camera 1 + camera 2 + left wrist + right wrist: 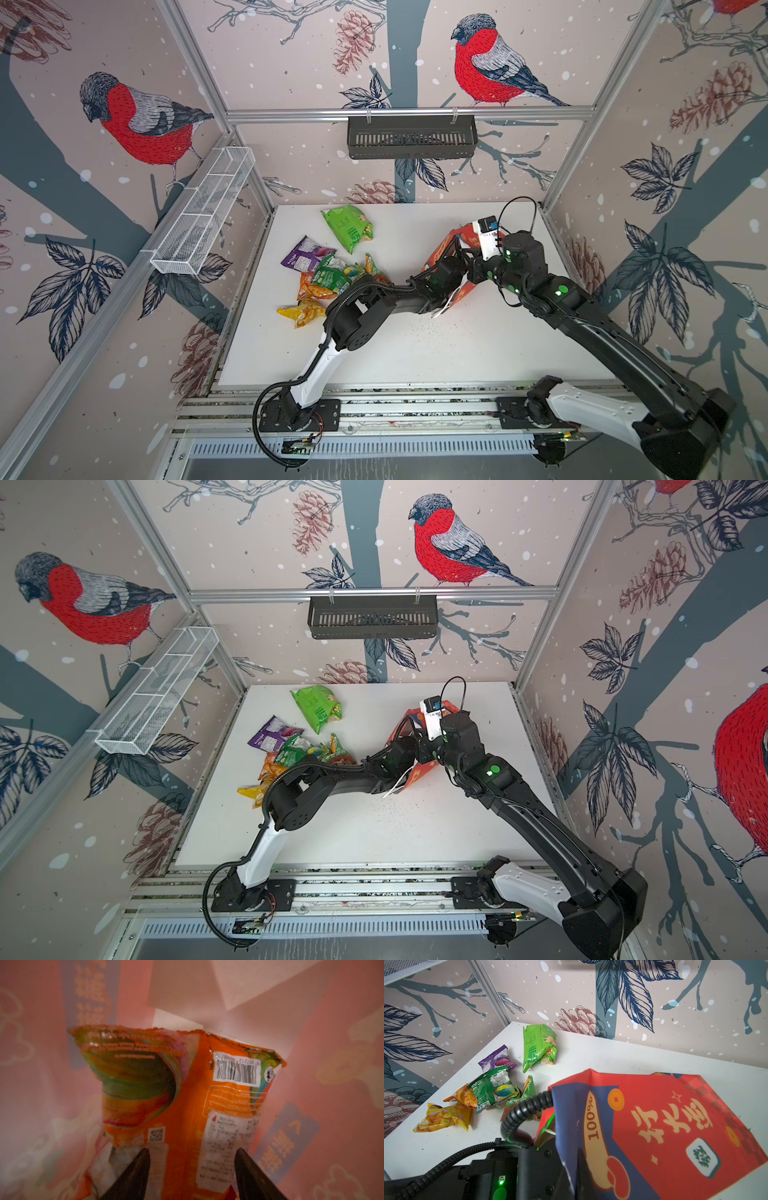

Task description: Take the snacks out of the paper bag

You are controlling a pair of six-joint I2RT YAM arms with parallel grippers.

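Your left gripper [192, 1150] is deep inside the paper bag [332, 1043]. Its jaws stand apart on either side of the near end of a barcoded orange packet [187, 1095], and you cannot tell whether the fingertips touch the foil. In both top views the red bag lies tipped over on the right half of the white table [457, 353], with its mouth toward the left arm. Your right gripper [575, 1169] is closed tight, pinching the bag's blue side panel by the mouth. Six snacks are already out, on the table to the left of the bag. The bright green packet [349, 226] lies alone nearest the back wall. The purple packet [307, 253], dark green packet [332, 276], green-red packet [372, 266], crumpled orange packet [311, 291] and yellow packet [301, 311] are bunched together, partly overlapping, beside the left arm's elbow.
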